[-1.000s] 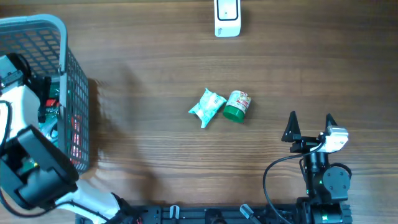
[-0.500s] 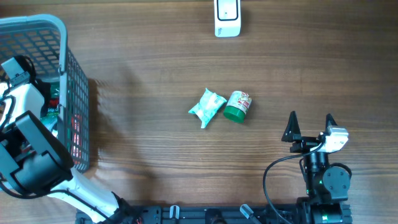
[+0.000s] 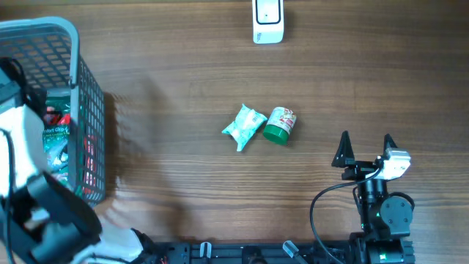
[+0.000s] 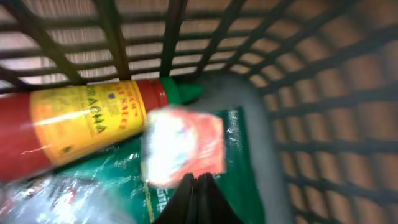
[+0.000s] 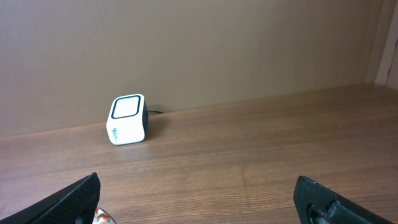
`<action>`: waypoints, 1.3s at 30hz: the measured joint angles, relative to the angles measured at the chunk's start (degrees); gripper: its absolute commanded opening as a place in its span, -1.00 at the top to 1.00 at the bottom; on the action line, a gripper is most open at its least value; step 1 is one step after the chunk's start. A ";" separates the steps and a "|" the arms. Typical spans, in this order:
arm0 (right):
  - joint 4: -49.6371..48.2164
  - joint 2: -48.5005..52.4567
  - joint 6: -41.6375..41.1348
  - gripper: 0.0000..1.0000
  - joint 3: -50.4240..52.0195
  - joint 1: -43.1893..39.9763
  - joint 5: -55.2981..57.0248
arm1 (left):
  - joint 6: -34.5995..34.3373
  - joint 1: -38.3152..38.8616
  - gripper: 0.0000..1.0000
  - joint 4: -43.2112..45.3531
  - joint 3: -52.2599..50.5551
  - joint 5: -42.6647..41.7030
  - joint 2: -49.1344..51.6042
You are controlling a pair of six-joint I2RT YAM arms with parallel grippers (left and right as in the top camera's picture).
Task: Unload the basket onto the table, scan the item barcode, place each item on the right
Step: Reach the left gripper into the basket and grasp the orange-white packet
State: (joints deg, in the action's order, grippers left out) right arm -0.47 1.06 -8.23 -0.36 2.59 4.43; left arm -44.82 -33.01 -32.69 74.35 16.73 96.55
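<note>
Currently one pouch (image 3: 244, 126), one jar (image 3: 279, 124), one scanner (image 3: 267, 20); left fingers (image 4: 186, 202) pinched together, right fingers (image 5: 78, 194) wide.

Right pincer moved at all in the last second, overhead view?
No. The right pincer holds the same spot, below and right of the green-lidded jar, jaws wide open.

Plain brown wood-grain desk (image 3: 183, 81), planks running left to right. Far left sits a grey mesh basket (image 3: 91, 125), partly cut off by the edge of the overhead shot. At the back edge, a bit right of centre, there's a small white scanner (image 3: 267, 20) standing on its own, well apart from everything else. Roughly mid-desk lies a pale green crinkly packet (image 3: 244, 126), and a little jar (image 3: 279, 124) with a green lid is on its side just beside it.
</note>
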 measured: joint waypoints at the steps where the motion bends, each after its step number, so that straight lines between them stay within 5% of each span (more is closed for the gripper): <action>1: 0.00 0.00 0.00 -0.99 0.00 0.00 0.02 | 0.02 0.00 0.92 -1.22 0.00 -0.37 -2.86; 10: 0.00 0.00 0.00 -1.00 0.00 0.00 0.02 | 0.17 0.00 0.92 -10.08 0.00 -7.10 -23.76; 20: 0.00 0.00 0.00 -0.99 0.00 0.00 0.02 | 2.16 0.00 0.92 -11.98 0.02 -28.13 -46.01; 29: 0.00 0.00 0.00 -0.99 0.00 0.00 0.02 | 5.18 0.00 0.92 -17.20 0.02 -36.87 -50.25; 36: 0.00 0.00 0.00 -0.99 0.00 0.00 0.02 | 13.51 0.00 0.92 -16.98 0.00 -43.54 -50.27; 39: 0.00 0.00 0.00 -0.99 0.00 0.00 0.02 | 21.16 0.00 0.92 -12.74 -0.04 -53.02 -50.21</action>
State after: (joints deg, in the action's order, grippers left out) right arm -0.47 1.06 -8.23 -0.36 2.59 4.45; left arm -23.66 -33.01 -45.43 74.30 -36.29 46.35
